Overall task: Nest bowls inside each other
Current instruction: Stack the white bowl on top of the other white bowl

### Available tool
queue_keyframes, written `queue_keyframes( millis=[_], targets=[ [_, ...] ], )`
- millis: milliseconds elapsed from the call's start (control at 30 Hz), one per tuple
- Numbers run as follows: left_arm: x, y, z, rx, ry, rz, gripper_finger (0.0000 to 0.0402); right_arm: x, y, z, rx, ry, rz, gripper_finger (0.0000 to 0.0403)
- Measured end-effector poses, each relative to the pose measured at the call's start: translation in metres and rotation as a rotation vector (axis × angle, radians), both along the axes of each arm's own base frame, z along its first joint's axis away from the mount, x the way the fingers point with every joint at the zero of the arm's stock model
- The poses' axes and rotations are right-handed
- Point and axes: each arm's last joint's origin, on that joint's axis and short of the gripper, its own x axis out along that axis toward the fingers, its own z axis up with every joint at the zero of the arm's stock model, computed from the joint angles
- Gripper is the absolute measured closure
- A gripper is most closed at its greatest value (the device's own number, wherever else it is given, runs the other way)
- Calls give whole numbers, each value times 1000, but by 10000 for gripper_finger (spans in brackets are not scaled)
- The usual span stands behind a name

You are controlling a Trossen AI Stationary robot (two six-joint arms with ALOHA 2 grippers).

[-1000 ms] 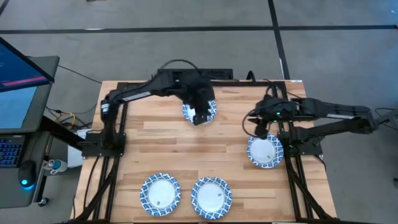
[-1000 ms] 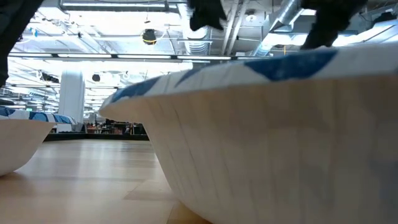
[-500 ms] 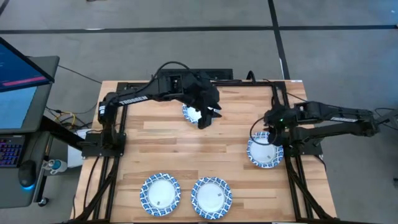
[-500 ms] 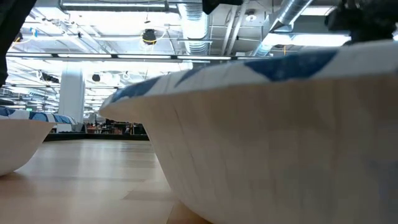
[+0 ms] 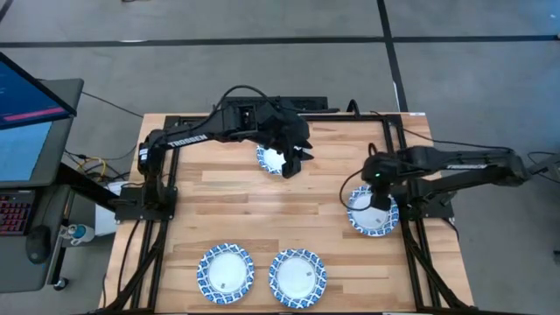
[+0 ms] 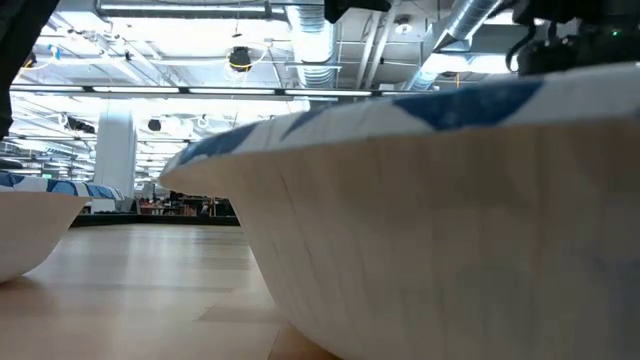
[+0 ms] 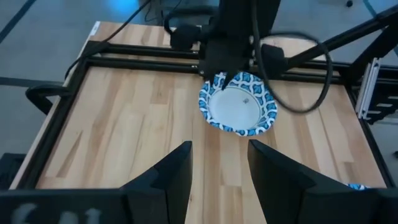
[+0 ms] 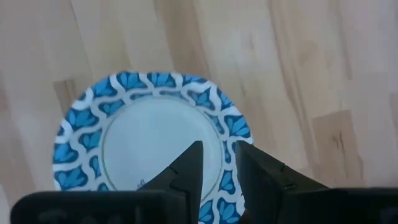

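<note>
A blue-and-white rimmed bowl (image 5: 274, 160) rests on its base at the table's far middle. My left gripper (image 5: 295, 163) hangs open above its right edge, holding nothing (image 7: 217, 168). A second bowl (image 5: 372, 215) rests at the right edge, also in the left wrist view (image 7: 239, 111). My right gripper (image 5: 378, 198) is open and low over that bowl's far rim (image 8: 217, 163). Two more bowls (image 5: 225, 271) (image 5: 297, 277) rest at the near edge; these fill the low view (image 6: 450, 220) (image 6: 30, 220). My right gripper comes from above, pointing down, at the right bowl's far rim (image 8: 235, 132). One finger (image 8: 186, 167) stands over the bowl's inside and the other outside the rim. Whether they touch the rim I cannot tell. The bowl rests flat on the table.
Bare wood spans the table's middle (image 5: 280, 210) between the far bowl and the two near bowls. Black frame rails run along the table's left (image 5: 144, 188) and right (image 5: 411, 206) sides. A monitor (image 5: 26, 114) stands off the left edge.
My right gripper has moved toward the table's near edge and down over the right bowl's far rim. My left gripper has risen off the far bowl and shifted slightly right. The bowls have stayed in place.
</note>
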Motion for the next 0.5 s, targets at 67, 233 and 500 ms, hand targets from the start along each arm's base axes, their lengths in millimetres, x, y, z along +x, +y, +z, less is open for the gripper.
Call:
queue_keyframes(
  millis=[67,233,500],
  targets=[
    [0,0,0,1,0,2,255,7,0,-6,2,52,1,284],
    [0,0,0,5,0,2,255,21,-2,-20,7,151,-2,284],
    [0,0,1,44,-2,-36,255,29,-3,-31,12,194,-8,284]
  ],
)
